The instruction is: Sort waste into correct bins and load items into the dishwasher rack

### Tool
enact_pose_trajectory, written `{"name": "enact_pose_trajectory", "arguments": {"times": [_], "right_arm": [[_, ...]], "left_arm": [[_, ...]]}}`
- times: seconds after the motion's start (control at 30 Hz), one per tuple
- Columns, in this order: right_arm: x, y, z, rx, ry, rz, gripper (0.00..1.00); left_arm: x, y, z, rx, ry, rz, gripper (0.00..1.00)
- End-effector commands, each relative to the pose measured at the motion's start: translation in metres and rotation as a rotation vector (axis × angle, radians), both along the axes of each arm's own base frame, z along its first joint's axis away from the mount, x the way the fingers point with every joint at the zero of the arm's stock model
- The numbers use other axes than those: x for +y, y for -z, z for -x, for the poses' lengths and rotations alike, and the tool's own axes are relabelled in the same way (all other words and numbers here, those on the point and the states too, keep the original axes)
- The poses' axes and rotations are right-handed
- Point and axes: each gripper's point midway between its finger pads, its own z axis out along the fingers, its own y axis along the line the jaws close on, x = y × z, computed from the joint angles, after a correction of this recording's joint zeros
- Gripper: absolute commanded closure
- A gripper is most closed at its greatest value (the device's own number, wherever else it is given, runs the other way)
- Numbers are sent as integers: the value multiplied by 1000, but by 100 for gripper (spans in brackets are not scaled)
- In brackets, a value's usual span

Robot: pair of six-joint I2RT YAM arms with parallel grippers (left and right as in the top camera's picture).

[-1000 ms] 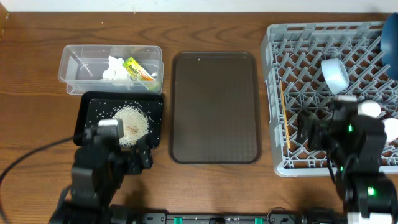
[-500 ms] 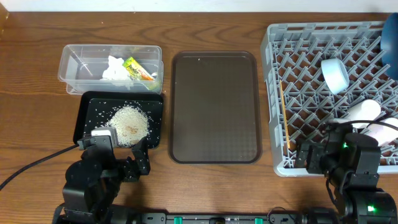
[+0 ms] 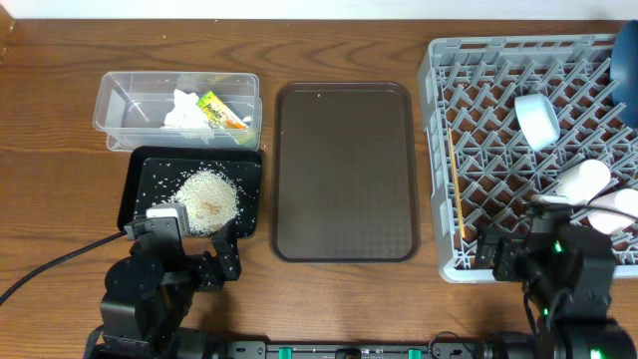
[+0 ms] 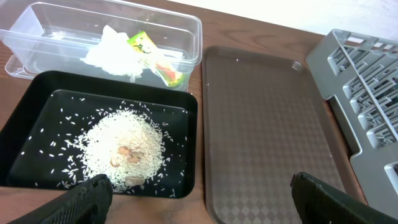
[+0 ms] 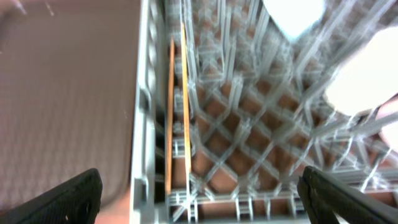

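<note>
The grey dishwasher rack (image 3: 498, 90) stands at the right. In it lie the light blue bowl (image 3: 536, 120), the pale cup (image 3: 583, 179), the pink cup (image 3: 618, 204) and the chopsticks (image 3: 456, 189) along its left wall. The dark blue plate (image 3: 628, 50) shows at the right edge. The clear tub (image 3: 125, 105) holds the tissue (image 3: 182, 110) and the wrapper (image 3: 221, 112). The black tray (image 3: 145, 194) holds the rice (image 3: 206, 194). My left gripper (image 4: 202, 199) is open and empty, near the black tray's front edge. My right gripper (image 5: 199, 199) is open and empty over the rack's front left corner, above the chopsticks (image 5: 177, 106).
The brown serving tray (image 3: 345, 172) lies between the bins and the rack, with nothing on it. It also shows in the left wrist view (image 4: 267, 124). The right wrist view is blurred. Both arms sit at the table's near edge.
The right arm has drawn back toward the near edge of the table. The right arm no longer covers the two cups in the rack. Nothing else has moved.
</note>
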Motion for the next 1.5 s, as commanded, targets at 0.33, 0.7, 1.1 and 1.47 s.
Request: {"name": "enact_pose_trajectory", "arguments": {"times": [0.33,0.7,1.1,1.47], "right_arm": [[10,9,-19,-504,-48,15,1],[9,32,-38,-628,-42,17,1],[9,32,-38,-628,-42,18,1],[9,32,-38,-628,-42,18,1]], "left_arm": [[2,1,-1,-2,-8,-13,5],[2,1,-1,-2,-8,-13,5],[2,1,-1,-2,-8,-13,5],[2,1,-1,-2,-8,-13,5]]}}
